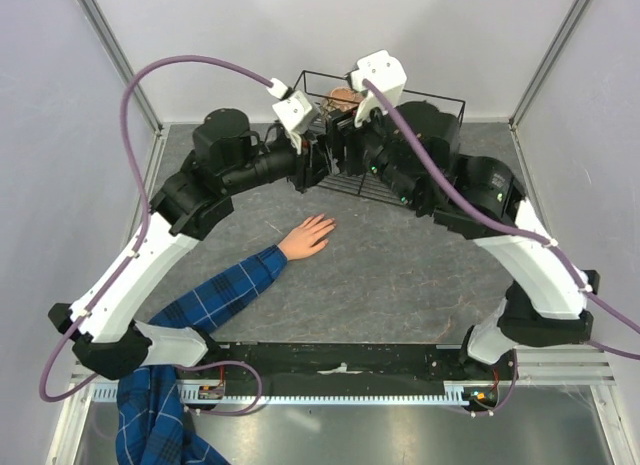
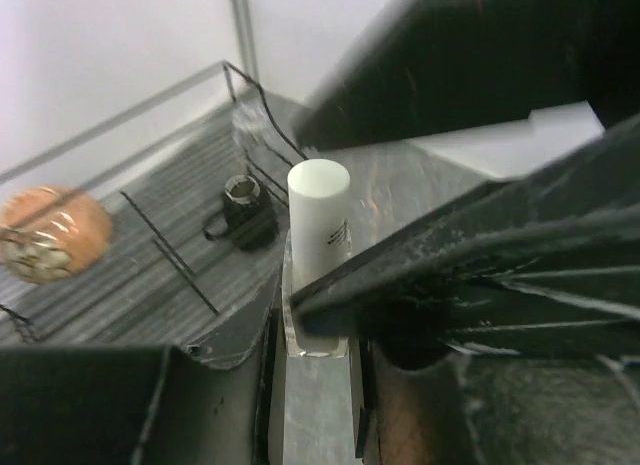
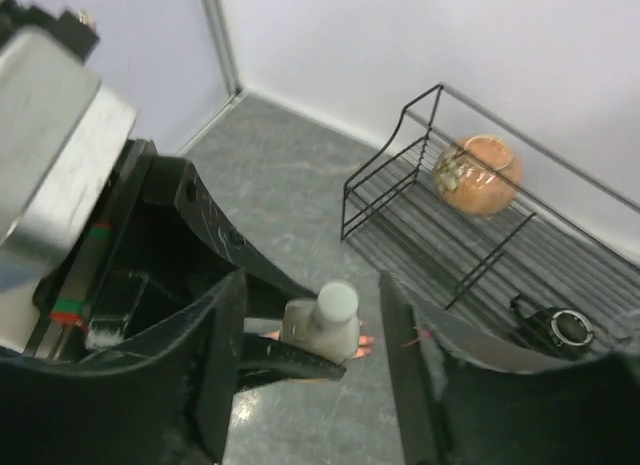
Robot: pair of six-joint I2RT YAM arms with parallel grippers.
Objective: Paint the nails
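The top external view looks down from above and behind the arm bases, taking in the whole table (image 1: 400, 275) as far as the wire rack (image 1: 452, 107) at its far edge. The left wrist view sits very close to a white-capped bottle (image 2: 318, 210) and faces the rack floor; its blurred foreground is probably the other arm. The right wrist view looks down on the same bottle and rack from a little higher.

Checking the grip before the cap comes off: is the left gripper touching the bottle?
Touching. In the left wrist view the left gripper clamps the bottle, pressing against both sides of its clear body.
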